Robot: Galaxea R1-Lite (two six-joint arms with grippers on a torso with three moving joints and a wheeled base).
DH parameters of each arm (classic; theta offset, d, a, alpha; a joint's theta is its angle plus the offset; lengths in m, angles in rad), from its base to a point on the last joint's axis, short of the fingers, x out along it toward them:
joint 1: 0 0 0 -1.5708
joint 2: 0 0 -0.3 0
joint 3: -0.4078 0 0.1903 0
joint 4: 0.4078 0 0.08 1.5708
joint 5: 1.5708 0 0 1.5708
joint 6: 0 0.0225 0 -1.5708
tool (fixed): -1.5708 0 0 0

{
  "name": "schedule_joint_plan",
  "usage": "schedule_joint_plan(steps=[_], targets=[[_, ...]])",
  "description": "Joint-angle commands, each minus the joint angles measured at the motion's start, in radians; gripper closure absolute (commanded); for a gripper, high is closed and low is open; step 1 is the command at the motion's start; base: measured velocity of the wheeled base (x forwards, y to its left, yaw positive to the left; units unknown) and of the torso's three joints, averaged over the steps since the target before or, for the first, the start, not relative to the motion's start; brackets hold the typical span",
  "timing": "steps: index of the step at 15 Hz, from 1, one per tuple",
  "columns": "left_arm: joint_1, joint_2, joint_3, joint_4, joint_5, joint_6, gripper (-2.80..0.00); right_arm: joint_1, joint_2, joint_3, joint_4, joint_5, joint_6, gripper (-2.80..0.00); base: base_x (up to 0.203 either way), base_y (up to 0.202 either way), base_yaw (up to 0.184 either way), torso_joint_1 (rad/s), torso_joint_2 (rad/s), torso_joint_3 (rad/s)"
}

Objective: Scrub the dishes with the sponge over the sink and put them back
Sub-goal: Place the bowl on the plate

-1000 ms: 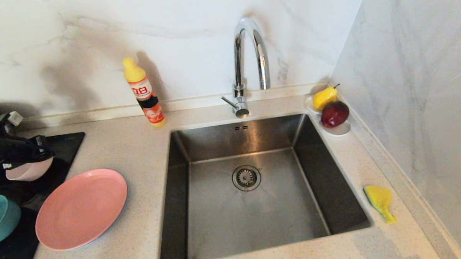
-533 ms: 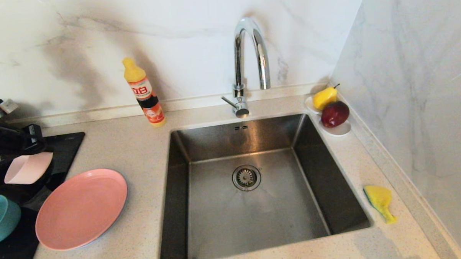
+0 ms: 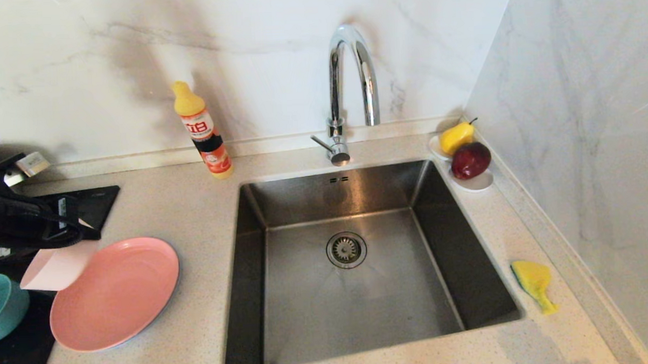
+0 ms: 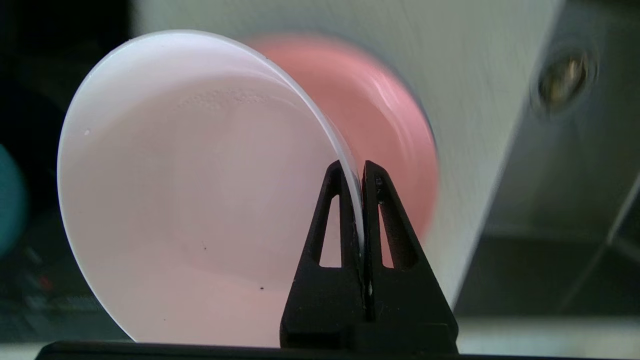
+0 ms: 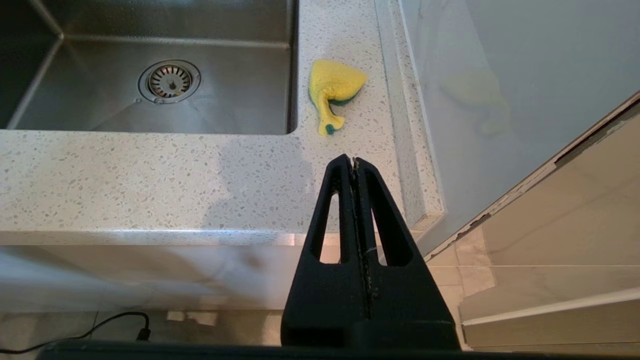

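Here the left gripper (image 4: 353, 172) has its jaws clamped on 1 pale pink bowl (image 4: 200, 200) beside 1 salmon-pink plate (image 3: 117, 294), right gripper (image 5: 353, 161) pressed closed.

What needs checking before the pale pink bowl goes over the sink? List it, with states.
1. Left claw shut on the pale pink bowl rim: ok.
2. Bowl lifted off the counter, tilted: ok.
3. Sink basin free of dishes: ok.
4. Sponge within the right claw: not ok; it lies on the counter beside the sink, and that claw is shut and empty.
5. Salmon-pink plate clear of the bowl's path: cannot tell.
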Motion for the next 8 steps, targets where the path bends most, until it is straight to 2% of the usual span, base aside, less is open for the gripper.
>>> schedule_joint_plan(steps=[1, 3, 8], targets=[[-0.037, -0.075, 0.077, 0.001, 0.019, 0.0, 0.0, 0.0, 0.001, 0.0, 0.001, 0.0, -0.001, 0.0, 0.0, 0.0, 0.0, 0.0, 0.0, 0.0], [-0.054, -0.08, 0.14, -0.02, 0.041, -0.002, 0.0, 0.0, 0.001, 0.0, 0.0, 0.0, -0.001, 0.0, 0.0, 0.0, 0.0, 0.0, 0.0, 0.0], [-0.056, -0.056, 0.322, -0.248, 0.08, -0.004, 0.0, 0.0, 0.0, 0.0, 0.0, 0.0, -0.001, 0.0, 0.0, 0.0, 0.0, 0.0, 0.0, 0.0]])
